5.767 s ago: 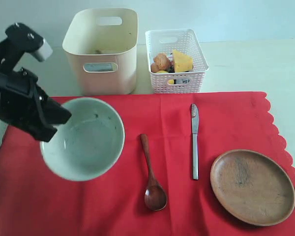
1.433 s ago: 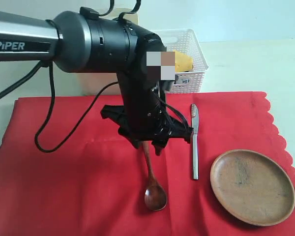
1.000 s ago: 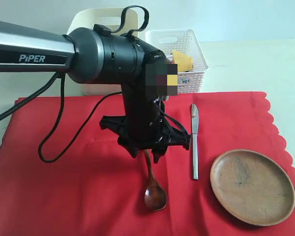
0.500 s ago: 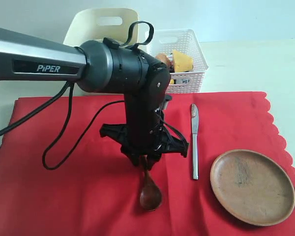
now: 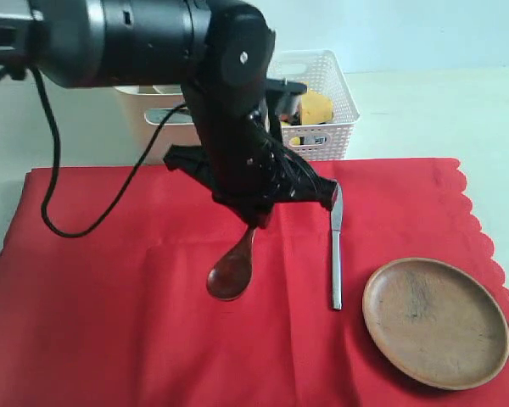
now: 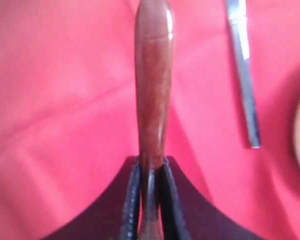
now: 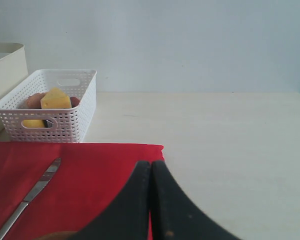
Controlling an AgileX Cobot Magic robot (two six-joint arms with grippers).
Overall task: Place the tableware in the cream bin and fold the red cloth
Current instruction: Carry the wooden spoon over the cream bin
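Spoon: dark wooden spoon [image 5: 235, 267] hung bowl-down over the red cloth [image 5: 93, 322], apparently clear of it | Tool: left gripper [image 5: 256, 219] clamped on its handle; right gripper [image 7: 150, 167] closed, empty | Step: judged spoon pick-up done, carry due | Next: needed swing over cream bin [image 5: 153, 136], then release; 1 knife [image 5: 336, 254], 1 plate [image 5: 437, 322] remained on cloth.

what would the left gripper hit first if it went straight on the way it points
Likely the red cloth; the spoon it holds would touch first, though height is unclear.
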